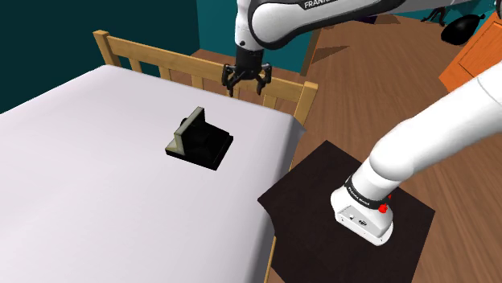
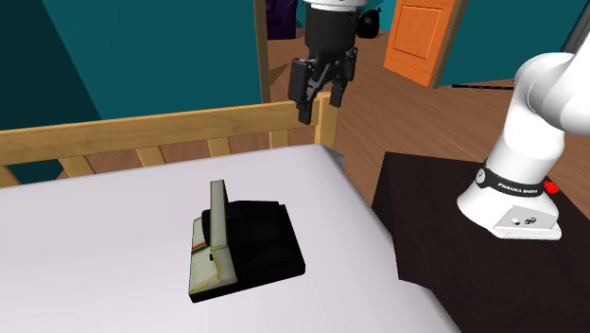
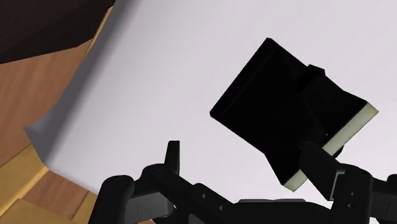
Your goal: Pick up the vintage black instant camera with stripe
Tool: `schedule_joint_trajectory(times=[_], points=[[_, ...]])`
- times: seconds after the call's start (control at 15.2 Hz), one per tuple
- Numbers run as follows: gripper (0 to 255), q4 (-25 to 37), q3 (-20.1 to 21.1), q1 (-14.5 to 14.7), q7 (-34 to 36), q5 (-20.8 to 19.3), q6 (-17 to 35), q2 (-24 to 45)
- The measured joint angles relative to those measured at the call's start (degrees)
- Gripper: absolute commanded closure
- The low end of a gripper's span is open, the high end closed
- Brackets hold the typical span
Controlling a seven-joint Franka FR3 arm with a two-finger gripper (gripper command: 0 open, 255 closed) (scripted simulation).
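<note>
Empty gripper (image 1: 245, 87) hangs w/ fingers apart over railed end of bed (image 1: 96, 177); black instant camera (image 1: 201, 143) lies apart from it, toward shoulder view's lower left.

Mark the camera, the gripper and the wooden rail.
camera (image 2: 260, 236), second exterior view, its black body
gripper (image 1: 244, 88), shoulder view, midway between fingertips
wooden rail (image 2: 142, 131), second exterior view, top bar

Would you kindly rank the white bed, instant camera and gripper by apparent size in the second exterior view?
Largest to smallest:
white bed
instant camera
gripper
The gripper hangs farther off, so its true rank is unsure.
</note>
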Motion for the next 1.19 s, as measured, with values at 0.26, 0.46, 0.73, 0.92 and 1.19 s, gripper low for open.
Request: schedule_joint_trajectory(times=[0.26,0.46,0.73,0.92,1.19], points=[[0,5.6,3.2,-1.5,11.3,-4.0,3.7,10.6],[0,10.4,4.1,-1.6,19.4,-7.6,5.0,18.0],[0,17.6,3.5,-0.1,29.6,-12.4,6.1,28.0],[0,23.9,2.0,2.0,36.3,-15.5,6.3,35.6],[0,34.5,-0.7,5.1,43.7,-17.8,4.8,45.2]])
